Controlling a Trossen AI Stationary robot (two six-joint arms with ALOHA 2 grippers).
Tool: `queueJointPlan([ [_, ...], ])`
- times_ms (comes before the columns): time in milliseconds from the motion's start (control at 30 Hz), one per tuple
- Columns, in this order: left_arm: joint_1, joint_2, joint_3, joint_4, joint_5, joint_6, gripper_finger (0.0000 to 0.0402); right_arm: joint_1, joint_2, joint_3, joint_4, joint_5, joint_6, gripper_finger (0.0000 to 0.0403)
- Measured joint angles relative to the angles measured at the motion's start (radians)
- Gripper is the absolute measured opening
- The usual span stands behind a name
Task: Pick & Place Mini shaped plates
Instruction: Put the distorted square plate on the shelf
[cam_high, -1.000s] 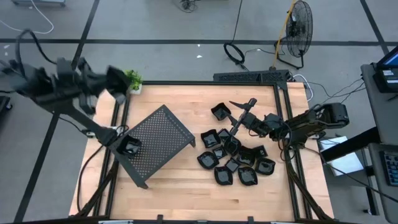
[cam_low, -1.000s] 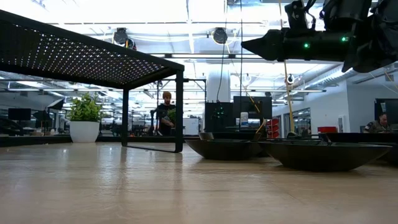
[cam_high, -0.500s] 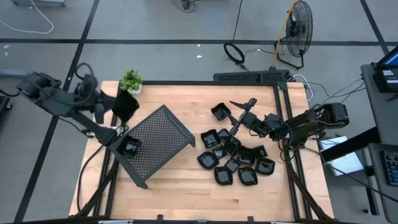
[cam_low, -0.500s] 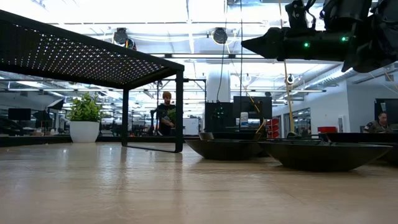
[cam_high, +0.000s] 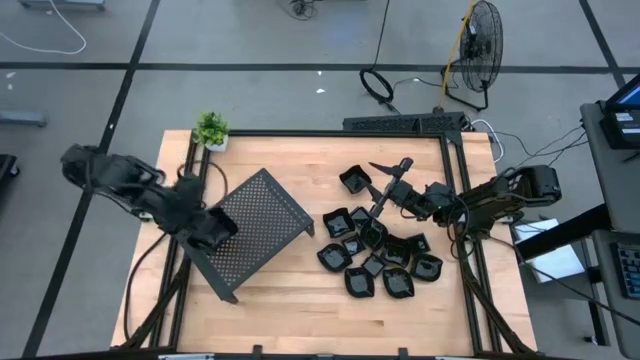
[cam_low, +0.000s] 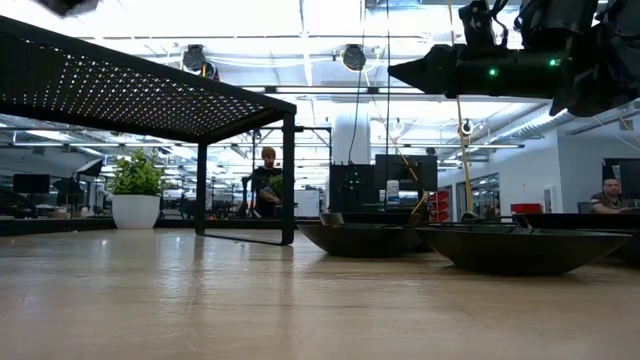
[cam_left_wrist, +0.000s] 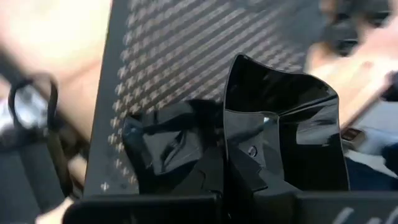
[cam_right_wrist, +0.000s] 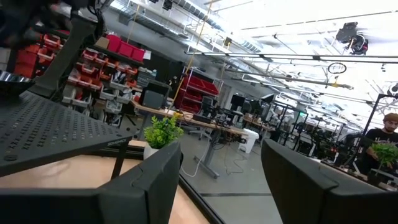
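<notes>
Several glossy black mini plates (cam_high: 375, 255) lie clustered on the right half of the wooden table, and one (cam_high: 352, 180) sits apart toward the far edge. In the low view two of them (cam_low: 360, 238) rest on their bases. My left gripper (cam_high: 210, 228) is shut on one plate (cam_left_wrist: 283, 134) over the left end of the perforated tray (cam_high: 262, 215). Another plate (cam_left_wrist: 163, 146) lies on the tray beside it. My right gripper (cam_high: 385, 190) hovers open above the cluster, touching nothing. My left gripper (cam_left_wrist: 239, 171) holds a mini plate by the rim nearest the wrist (cam_left_wrist: 249, 155), coming from above. One dark finger (cam_left_wrist: 245, 174) shows against the dish's inner face. The plate is lifted clear of the tray and tilted steeply, its hollow facing the camera.
The dark perforated tray stands on legs (cam_low: 288, 180), slanting across the table's left half. A small potted plant (cam_high: 210, 128) stands at the far left corner. A black frame rail (cam_high: 455, 200) runs along the table's edges. Bare wood (cam_high: 290, 290) lies near the tray.
My left gripper, carrying the plate, has swung from beyond the table's far left corner toward the near side and down onto the tray's left end, where it now covers the plate lying there. The right arm has kept still.
</notes>
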Motion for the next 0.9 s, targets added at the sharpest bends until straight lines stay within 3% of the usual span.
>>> queueJointPlan([
  [167,-0.001,-0.005,-0.103,-0.004,0.030,-0.063,0.0000,0.000,0.000,0.000,0.001,0.000,0.000,0.0212],
  [500,0.000,-0.002,-0.114,-0.001,-0.068,-0.058,0.0000,0.000,0.000,0.000,0.001,0.000,0.000,0.0211],
  [733,-0.001,-0.006,-0.115,-0.001,0.062,-0.069,0.0000,0.000,0.000,0.000,0.000,0.000,0.000,0.0210],
  [900,-0.020,-0.010,-0.115,-0.002,0.064,-0.096,0.0000,0.000,0.000,0.000,0.001,0.000,0.010,0.0210],
])
